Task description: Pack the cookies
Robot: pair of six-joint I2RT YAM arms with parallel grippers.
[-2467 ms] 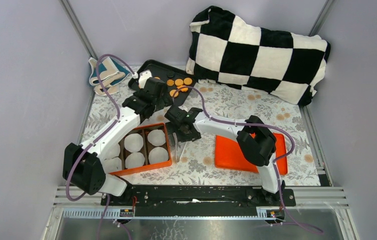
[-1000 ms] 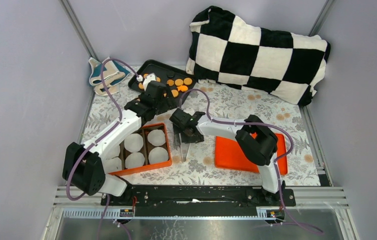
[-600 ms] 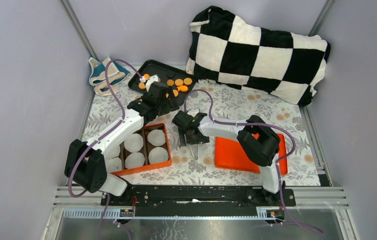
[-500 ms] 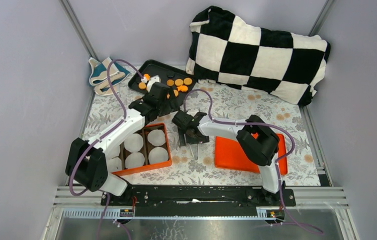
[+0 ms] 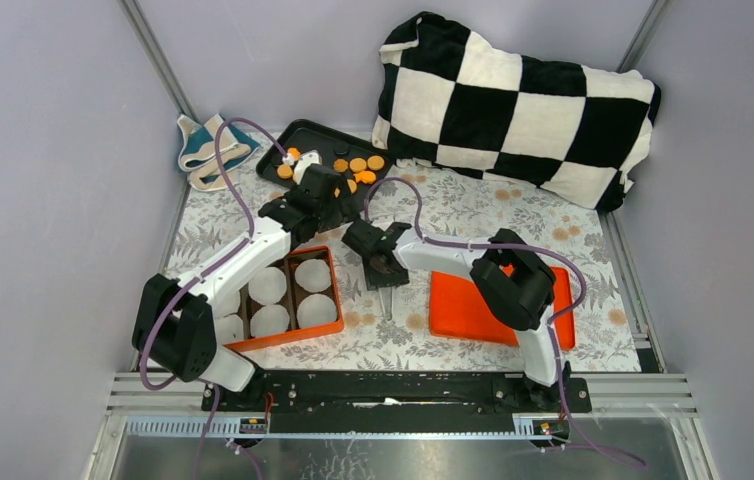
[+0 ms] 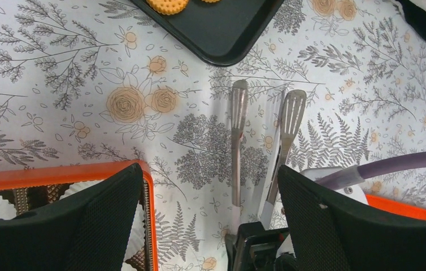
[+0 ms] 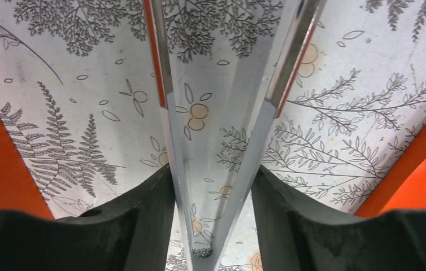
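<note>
The cookies [image 5: 358, 165] lie flat on the black tray [image 5: 315, 135], beyond both arms. They look light, thin and brittle, so a gentle pinch across opposite edges probably suits them best. The right gripper [image 7: 211, 175] is clamped on the steel tongs [image 6: 236, 130], while the left gripper [image 6: 209, 169] hangs wide apart and empty.

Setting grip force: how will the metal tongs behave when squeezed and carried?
The tongs look like polished metal, so probably stiff yet slippery. Their two arms splay apart, so likely springy under a squeeze. Long and thin, they may pivot in a grip.
</note>
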